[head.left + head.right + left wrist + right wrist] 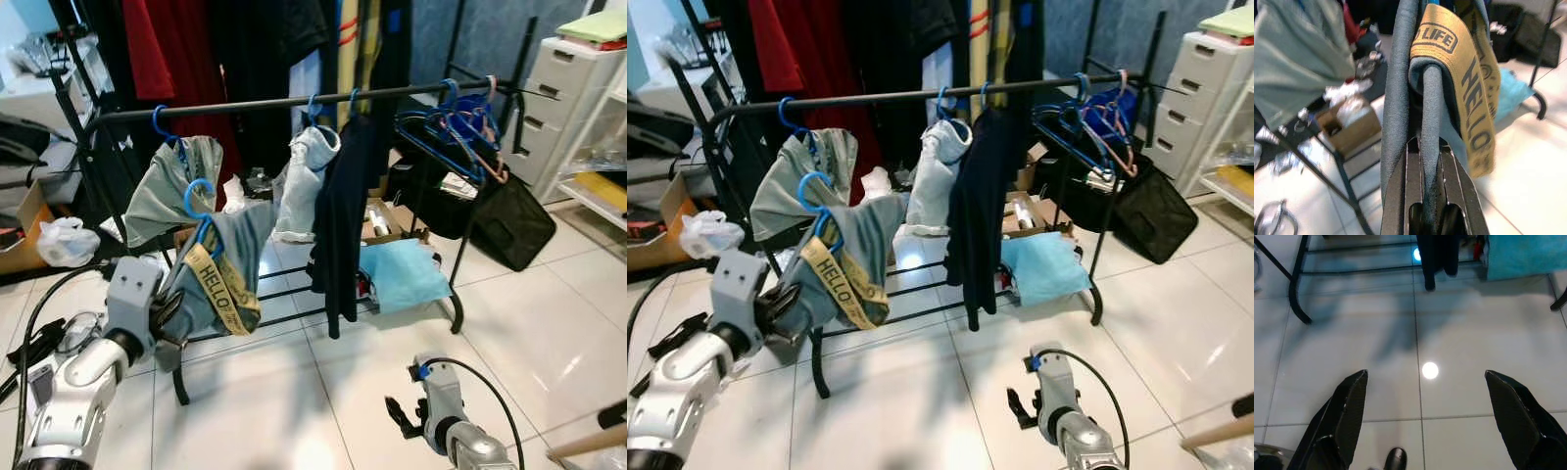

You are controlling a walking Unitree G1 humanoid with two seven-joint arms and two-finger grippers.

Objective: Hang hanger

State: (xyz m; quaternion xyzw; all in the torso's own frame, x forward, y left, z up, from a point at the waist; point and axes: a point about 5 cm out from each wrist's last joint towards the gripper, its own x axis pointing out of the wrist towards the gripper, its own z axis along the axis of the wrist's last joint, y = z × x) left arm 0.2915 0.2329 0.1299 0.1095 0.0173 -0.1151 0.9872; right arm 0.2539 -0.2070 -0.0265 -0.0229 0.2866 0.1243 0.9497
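Left gripper [168, 318] is clamped on the grey-teal garment [220, 259] with the yellow "HELLO" band [220, 284], down low in front of the black clothes rail [294, 102]. Your left wrist view shows the fabric [1400, 98] pinched between the two black fingers [1413, 196]. That garment hangs on a blue hanger [199, 201], whose hook sits below the rail, not on it, just in front of a pale green garment [176, 186] that hangs from another blue hanger [162, 122] on the rail's left end.

Also on the rail: a light grey garment [306, 181], a dark navy one [343, 215], and a bunch of bare blue hangers [456, 127] at the right end.

Right gripper [1425, 416] hangs low over the white tile floor [1415, 333], fingers spread wide, holding nothing. You see a teal cloth [402, 272] on the rack's lower shelf and a white drawer unit [558, 98] far right.
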